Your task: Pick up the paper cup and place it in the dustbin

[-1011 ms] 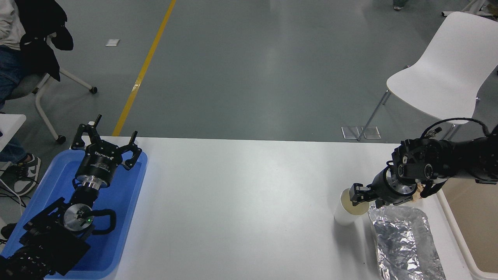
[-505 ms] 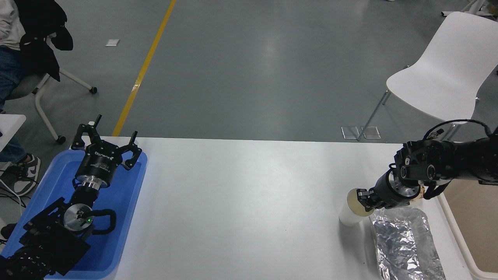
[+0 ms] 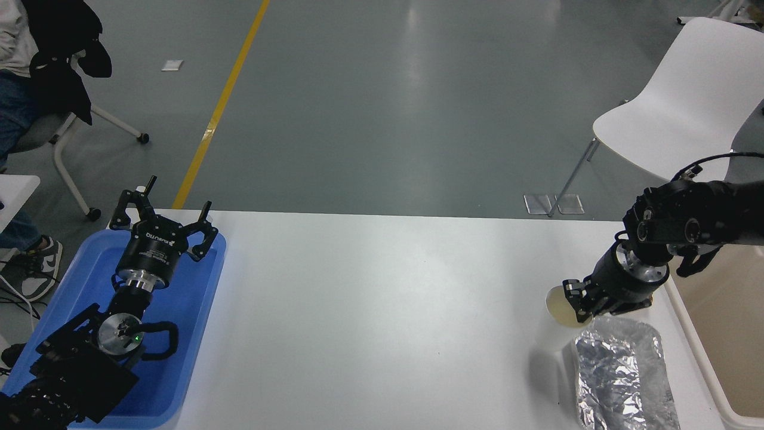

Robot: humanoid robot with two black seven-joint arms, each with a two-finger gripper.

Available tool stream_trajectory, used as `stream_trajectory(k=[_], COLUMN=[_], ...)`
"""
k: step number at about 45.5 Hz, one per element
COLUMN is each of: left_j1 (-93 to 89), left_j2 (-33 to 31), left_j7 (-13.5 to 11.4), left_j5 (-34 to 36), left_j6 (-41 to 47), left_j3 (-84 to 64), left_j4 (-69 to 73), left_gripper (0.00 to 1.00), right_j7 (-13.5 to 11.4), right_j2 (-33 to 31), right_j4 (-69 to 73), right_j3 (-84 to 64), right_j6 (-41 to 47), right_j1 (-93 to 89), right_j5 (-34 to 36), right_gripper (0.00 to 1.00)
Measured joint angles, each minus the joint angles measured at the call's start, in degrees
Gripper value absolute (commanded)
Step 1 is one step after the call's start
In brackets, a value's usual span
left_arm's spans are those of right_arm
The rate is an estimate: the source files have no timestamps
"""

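Note:
The white paper cup (image 3: pixel 558 306) hangs above the table at the right, tilted so its cream inside faces me, with its shadow on the table below. My right gripper (image 3: pixel 576 298) is shut on the cup's rim and holds it clear of the table. The beige dustbin (image 3: pixel 696 345) stands at the table's right edge, just right of the gripper, with only its left rim and part of its inside in view. My left gripper (image 3: pixel 162 222) is open and parked over the blue tray at the lower left.
A crinkled silver foil tray (image 3: pixel 621 377) lies just below the held cup, between it and the dustbin. The shallow blue tray (image 3: pixel 185 334) sits at the table's left. A white chair (image 3: pixel 692 101) stands beyond the far right corner. A seated person (image 3: pixel 18 89) is at the top left.
My right gripper has lifted the cup off the table and carried it to the right, towards the dustbin. The left arm has not moved.

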Motion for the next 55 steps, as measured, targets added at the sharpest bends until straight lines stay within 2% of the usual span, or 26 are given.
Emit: stream_trajectory(k=[25, 55], left_j1=[0.0, 0.0], left_j2=[0.0, 0.0], left_j7=[0.0, 0.0], left_j5=[0.0, 0.0], left_j6=[0.0, 0.0], left_j3=[0.0, 0.0], left_j4=[0.0, 0.0], left_gripper=[1.0, 1.0], right_j7=[0.3, 0.3], right_j2=[-4.3, -6.7], right_j4=[5.8, 6.6], right_j3=[-6.9, -9.5], right_j6=[5.5, 5.8], right_j1=[27.5, 40.0], right_j5=[0.6, -0.1], right_gripper=[0.0, 0.0])
